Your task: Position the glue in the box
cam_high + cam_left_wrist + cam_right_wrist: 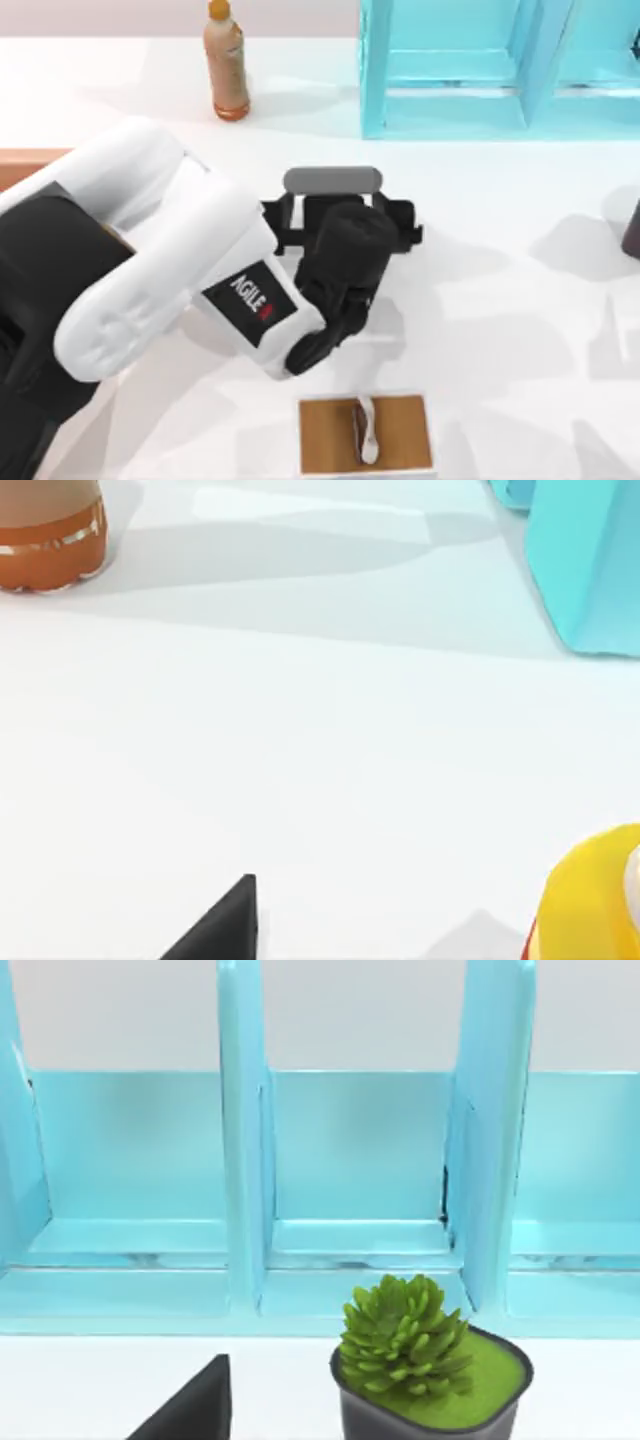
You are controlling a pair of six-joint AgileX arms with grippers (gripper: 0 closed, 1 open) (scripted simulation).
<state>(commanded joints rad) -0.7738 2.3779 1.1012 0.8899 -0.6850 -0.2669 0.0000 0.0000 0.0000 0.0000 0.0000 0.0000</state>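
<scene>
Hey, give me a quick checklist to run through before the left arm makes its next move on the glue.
1. Left arm over the work area: ok. It reaches over the table's middle in the top view, left pincer hidden beneath the wrist.
2. Glue located: ok. The glue sits at the edge of the left wrist view, close to one fingertip.
3. Glue gripped: cannot tell.
4. Box located: cannot tell. A salmon-pink edge at the table's left, beside the arm, may be the box.
5. Drink bottle clear of the pincer: ok, upright at the far side.
6. Blue shelf unit clear: ok, far right.
</scene>
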